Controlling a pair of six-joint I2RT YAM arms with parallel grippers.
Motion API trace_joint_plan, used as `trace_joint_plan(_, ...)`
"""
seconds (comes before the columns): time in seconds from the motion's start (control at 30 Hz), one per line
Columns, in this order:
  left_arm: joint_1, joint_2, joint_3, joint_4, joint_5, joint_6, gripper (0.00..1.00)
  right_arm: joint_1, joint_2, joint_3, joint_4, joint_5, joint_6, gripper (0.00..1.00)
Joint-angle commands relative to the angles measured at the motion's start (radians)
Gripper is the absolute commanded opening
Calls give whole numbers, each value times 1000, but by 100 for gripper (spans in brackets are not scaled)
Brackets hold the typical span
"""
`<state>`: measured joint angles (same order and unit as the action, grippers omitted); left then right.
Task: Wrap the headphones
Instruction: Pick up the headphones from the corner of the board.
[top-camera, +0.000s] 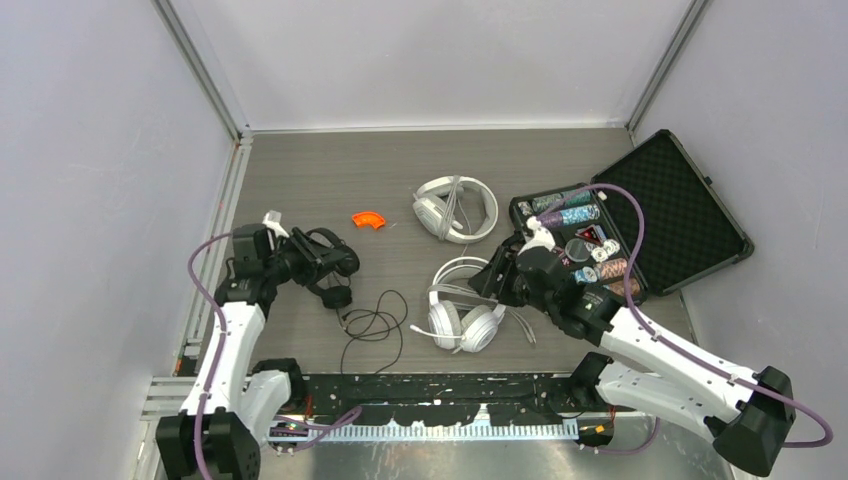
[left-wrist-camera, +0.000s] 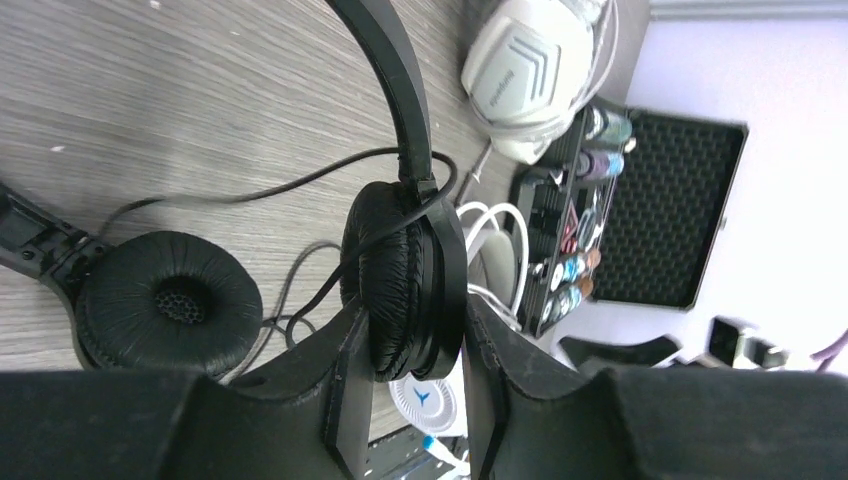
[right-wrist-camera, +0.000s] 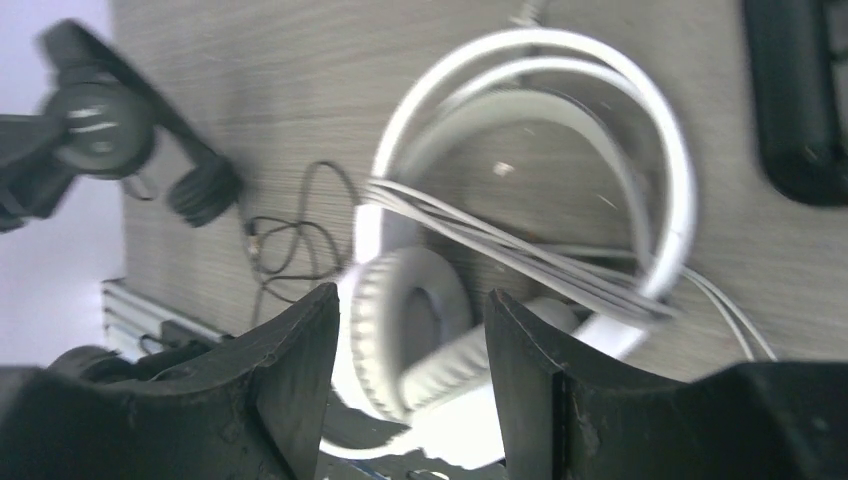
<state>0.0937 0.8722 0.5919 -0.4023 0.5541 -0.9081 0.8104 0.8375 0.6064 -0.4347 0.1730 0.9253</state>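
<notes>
My left gripper (top-camera: 303, 262) (left-wrist-camera: 415, 375) is shut on one padded cup of the black headphones (top-camera: 335, 262) (left-wrist-camera: 400, 265), holding it edge-on between the fingers at the left of the table. The other black cup (left-wrist-camera: 165, 300) hangs just beside it, and the black cord (top-camera: 374, 325) trails in loose loops on the table. My right gripper (top-camera: 502, 280) (right-wrist-camera: 412, 300) stands open just above a white pair of headphones (top-camera: 465, 312) (right-wrist-camera: 640, 130), with one cup below the gap and white cords lying across its band. A second white pair (top-camera: 456, 208) lies farther back.
An open black foam-lined case (top-camera: 690, 205) with chips sits at the right, close behind my right arm. A small orange piece (top-camera: 369, 219) lies left of the far white pair. Grey walls close in on both sides and the back.
</notes>
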Motion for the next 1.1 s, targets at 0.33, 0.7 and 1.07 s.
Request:
trace_joint_plan(0.33,-85,-45,70,106,203,126,30,36,214,305,417,-111,-194,66)
trace_joint_plan(0.7,-127,-137,37,257,356,62,29,89,601,660,368,-159,-245,61)
trace_joint_plan(1.07,-219,-136,62,265,339,109,29,120,834,923,118,-135,-306,63)
